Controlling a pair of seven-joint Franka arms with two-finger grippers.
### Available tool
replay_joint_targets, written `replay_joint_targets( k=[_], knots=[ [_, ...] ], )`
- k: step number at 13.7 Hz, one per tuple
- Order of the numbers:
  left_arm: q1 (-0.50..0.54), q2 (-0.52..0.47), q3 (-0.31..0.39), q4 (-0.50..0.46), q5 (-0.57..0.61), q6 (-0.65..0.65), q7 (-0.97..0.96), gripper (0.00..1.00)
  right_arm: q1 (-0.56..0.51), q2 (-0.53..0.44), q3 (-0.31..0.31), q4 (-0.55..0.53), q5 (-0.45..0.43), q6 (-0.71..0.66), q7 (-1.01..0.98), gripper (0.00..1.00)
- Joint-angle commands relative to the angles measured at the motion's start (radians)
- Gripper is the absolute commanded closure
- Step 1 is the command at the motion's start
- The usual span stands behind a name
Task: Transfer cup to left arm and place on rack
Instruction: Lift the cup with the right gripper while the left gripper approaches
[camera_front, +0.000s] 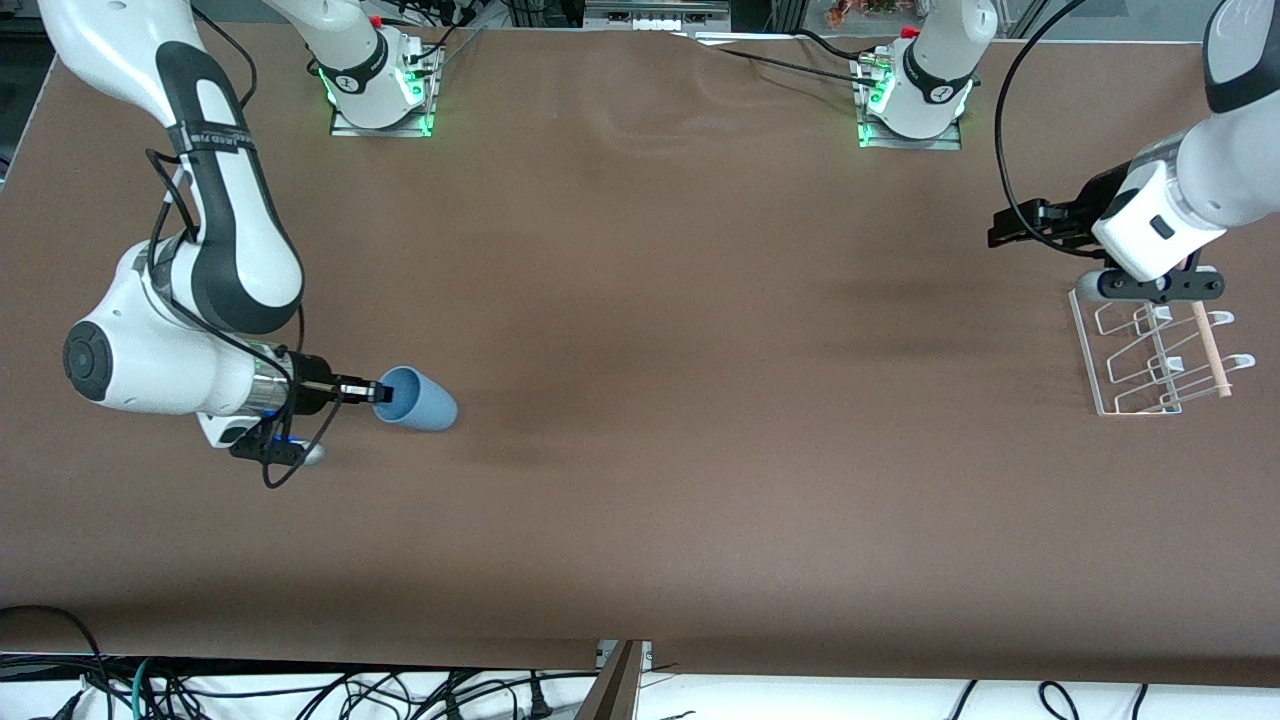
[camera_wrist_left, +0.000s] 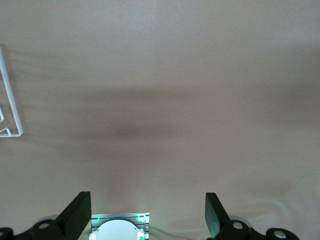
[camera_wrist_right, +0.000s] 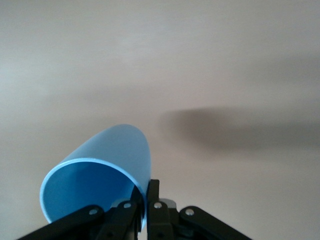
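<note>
The light-blue cup (camera_front: 420, 400) is on its side in the air, above the table near the right arm's end. My right gripper (camera_front: 378, 391) is shut on its rim, one finger inside the mouth and one outside. In the right wrist view the cup (camera_wrist_right: 100, 170) fills the space by the gripper (camera_wrist_right: 145, 200), and its shadow lies apart from it on the table. My left gripper (camera_front: 1005, 230) is open and empty over bare table beside the rack (camera_front: 1150, 360). In the left wrist view the gripper (camera_wrist_left: 147, 207) is spread wide, with a corner of the rack (camera_wrist_left: 10, 100) at the edge.
A light wooden dowel (camera_front: 1210, 350) lies across the rack. The two arm bases (camera_front: 380, 90) (camera_front: 910, 100) glow green along the table's robot side; the left arm's base also shows in the left wrist view (camera_wrist_left: 120, 227). Cables hang below the table's front edge (camera_front: 300, 690).
</note>
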Motion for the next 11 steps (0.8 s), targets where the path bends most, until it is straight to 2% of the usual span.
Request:
replay_joint_targets(
  k=[1, 5, 8, 11],
  knots=[
    [0.004, 0.065, 0.003, 0.049, -0.063, -0.027, 0.123, 0.00, 0.055, 0.008, -0.002, 0.084, 0.092, -0.057, 0.132, 1.00],
    [0.067, 0.174, 0.007, 0.076, -0.220, -0.010, 0.484, 0.00, 0.077, 0.009, 0.042, 0.117, 0.324, -0.042, 0.244, 1.00],
    [0.087, 0.200, 0.007, 0.074, -0.301, 0.029, 0.761, 0.00, 0.127, 0.031, 0.052, 0.159, 0.358, -0.035, 0.281, 1.00],
    [0.078, 0.198, 0.001, 0.071, -0.370, 0.093, 0.962, 0.00, 0.196, 0.061, 0.052, 0.200, 0.468, 0.043, 0.343, 1.00]
  ],
)
